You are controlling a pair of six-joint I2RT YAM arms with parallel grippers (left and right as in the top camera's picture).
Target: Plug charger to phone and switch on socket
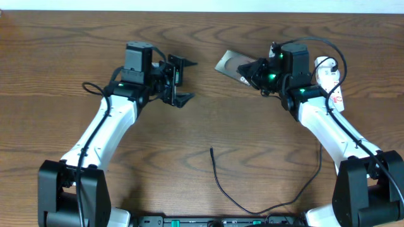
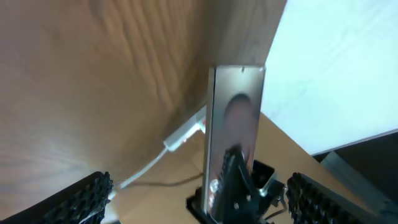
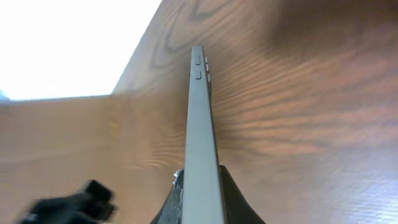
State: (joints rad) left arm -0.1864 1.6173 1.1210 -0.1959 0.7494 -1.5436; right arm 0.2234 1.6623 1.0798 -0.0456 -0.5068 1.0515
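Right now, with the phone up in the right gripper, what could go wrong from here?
The right gripper pinches the phone at one end only, so it could pivot or slip out.
The charger tip lies on the table, apart from the open left gripper; fetching it could drag the loose cable.
The socket sits close beside the right arm, which could knock it.

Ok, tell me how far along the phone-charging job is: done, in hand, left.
Done: the right gripper has gripped the phone and holds it on edge. In hand: the left gripper stands open and empty, facing the phone. Left: the charger lies loose on the table, its tip plugged into nothing, and neither gripper touches the socket.
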